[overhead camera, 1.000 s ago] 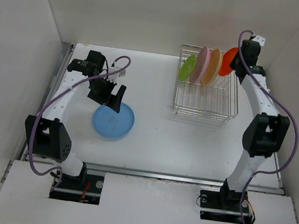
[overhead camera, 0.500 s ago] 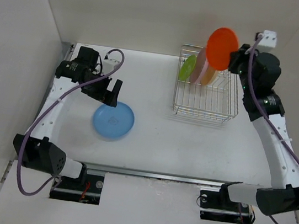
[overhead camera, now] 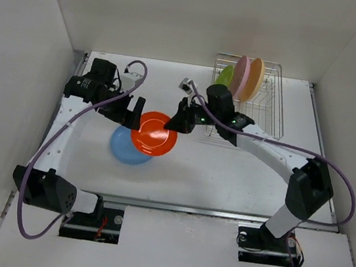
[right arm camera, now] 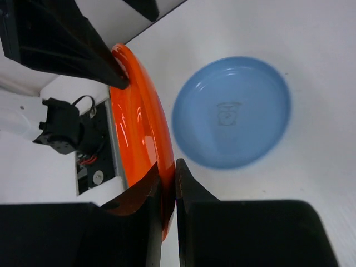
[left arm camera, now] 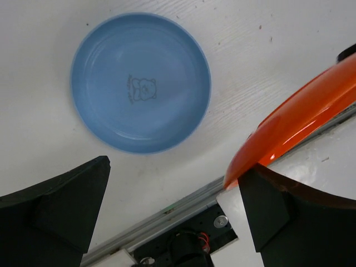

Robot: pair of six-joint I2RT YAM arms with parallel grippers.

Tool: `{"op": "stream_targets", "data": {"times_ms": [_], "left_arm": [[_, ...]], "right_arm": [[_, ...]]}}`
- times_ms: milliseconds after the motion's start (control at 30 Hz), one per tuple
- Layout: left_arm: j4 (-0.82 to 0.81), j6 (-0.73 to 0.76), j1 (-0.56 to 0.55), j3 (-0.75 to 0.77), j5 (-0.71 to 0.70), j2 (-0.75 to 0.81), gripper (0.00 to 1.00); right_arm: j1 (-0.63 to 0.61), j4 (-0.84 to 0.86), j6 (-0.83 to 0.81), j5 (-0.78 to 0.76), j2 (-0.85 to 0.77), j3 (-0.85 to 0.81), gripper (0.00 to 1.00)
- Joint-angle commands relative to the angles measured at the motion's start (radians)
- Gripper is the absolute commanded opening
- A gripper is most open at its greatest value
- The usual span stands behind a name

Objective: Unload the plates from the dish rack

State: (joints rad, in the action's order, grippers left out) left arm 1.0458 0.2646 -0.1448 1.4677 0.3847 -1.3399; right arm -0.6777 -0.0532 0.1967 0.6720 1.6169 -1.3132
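PLATE MID-AIR OVER TABLE: R gripper [overhead camera: 174, 121], fingers pressed tight on the rim of the orange-red plate [overhead camera: 155, 132], holds it tilted above the white table [overhead camera: 225, 173], left of centre. From the top cam the plate overlaps the right edge of the blue plate [overhead camera: 124, 149], which lies flat and face up on the table w/ a small bear print at its centre.

L gripper [overhead camera: 133, 114] hangs at the orange-red plate's opposite rim, jaws spread wide, the rim just inside them. One of its fingers sits right at the plate's edge; actual contact can't be told. L wrist cam sees the orange-red plate edge-on from above, cutting in at right beside that finger. R wrist cam shows the rim pinched btwn both R fingers.

Back right, the wire dish rack [overhead camera: 267, 113] holds 3 plates upright on edge at its far end, close together in a row, L to R: lime green plate [overhead camera: 224, 77], pink plate [overhead camera: 240, 76], tan-yellow plate [overhead camera: 255, 78].
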Motion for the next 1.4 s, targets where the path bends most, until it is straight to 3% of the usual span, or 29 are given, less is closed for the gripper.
{"op": "stream_targets", "data": {"times_ms": [0,167,200,300,333,367,667,767,800,833,1033,1367], "left_arm": [[-0.009,0.012,-0.006,-0.039,-0.022,0.001,0.91],[0.02,0.038,-0.006,-0.063,-0.024,-0.018,0.62],[0.02,0.047,-0.006,-0.063,-0.024,-0.018,0.46],[0.042,0.047,-0.006,-0.072,-0.024,-0.028,0.18],[0.057,0.047,-0.006,-0.072,-0.024,-0.028,0.04],[0.066,0.047,-0.006,-0.072,-0.014,-0.037,0.0],[0.125,0.056,-0.006,-0.015,0.103,-0.071,0.0],[0.112,0.01,0.033,0.032,0.091,-0.094,0.0],[0.099,-0.007,0.049,0.043,0.091,-0.094,0.0],[0.089,-0.024,0.063,0.055,0.082,-0.12,0.0],[0.027,-0.158,0.195,0.143,0.126,-0.24,0.0],[-0.178,-0.396,0.514,0.287,0.197,-0.574,0.0]], "right_arm": [[-0.048,0.151,0.044,0.135,0.053,-0.07,0.0],[-0.069,0.217,0.081,0.123,0.123,-0.089,0.0],[-0.069,0.233,0.09,0.123,0.133,-0.089,0.0],[-0.069,0.233,0.099,0.132,0.153,-0.109,0.0],[-0.069,0.233,0.099,0.132,0.153,-0.109,0.0],[-0.069,0.233,0.099,0.132,0.153,-0.109,0.0],[-0.069,0.233,0.118,0.11,0.195,-0.136,0.0],[-0.057,0.211,0.144,0.077,0.205,-0.136,0.26],[-0.043,0.201,0.155,0.061,0.205,-0.136,0.26],[-0.024,0.2,0.168,0.031,0.205,-0.136,0.43],[0.059,0.2,0.277,-0.109,0.166,-0.136,0.75],[0.125,0.032,0.182,-0.336,-0.02,-0.136,0.77]]}}
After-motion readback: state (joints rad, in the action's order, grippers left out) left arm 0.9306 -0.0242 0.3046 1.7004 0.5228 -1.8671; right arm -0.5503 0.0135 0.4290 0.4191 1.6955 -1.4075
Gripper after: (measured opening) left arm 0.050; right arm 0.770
